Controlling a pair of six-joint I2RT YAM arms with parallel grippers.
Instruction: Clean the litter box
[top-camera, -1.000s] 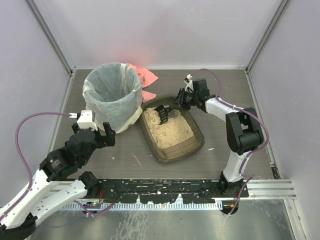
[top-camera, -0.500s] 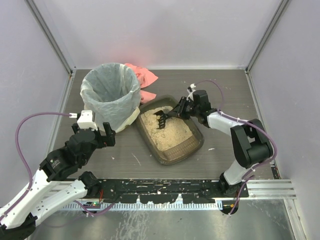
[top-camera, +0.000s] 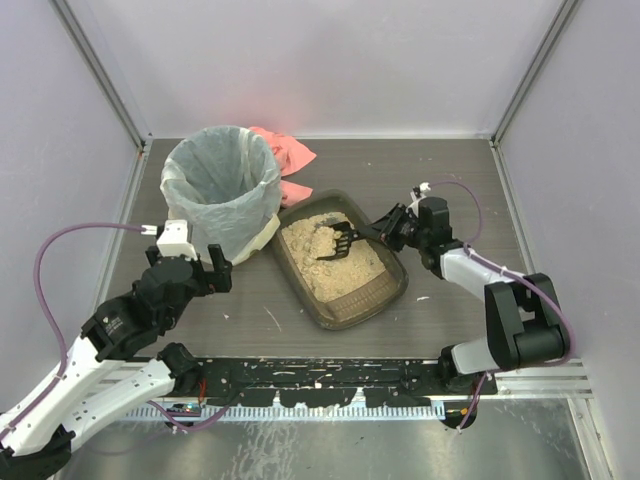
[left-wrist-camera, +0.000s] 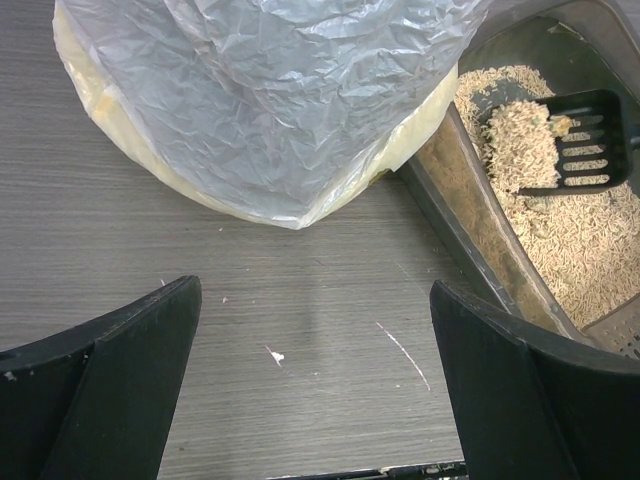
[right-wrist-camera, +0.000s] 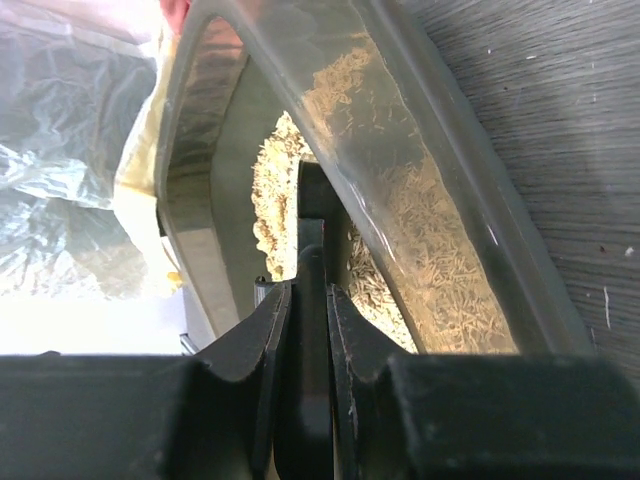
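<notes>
Grey tabletop (top-camera: 250, 300) carries the bin (top-camera: 230, 215), the litter box (top-camera: 352, 308) just beside its right side. Only our left wrist view shows litter heaped on the scoop (left-wrist-camera: 585, 102); our right gripper (right-wrist-camera: 312, 330), reaching low over the litter box, clamps its handle. Our left gripper (left-wrist-camera: 315, 300) gapes near the bin.

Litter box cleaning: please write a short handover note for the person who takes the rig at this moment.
Right gripper: shut on the scoop handle.
Left gripper: open, empty, near the bin.
Litter box: mid-table, just right of the bin.
Done: scoop loaded with a heap of litter, over the box's far end.
To do: probably tip it into the bin, then scoop again.
</notes>
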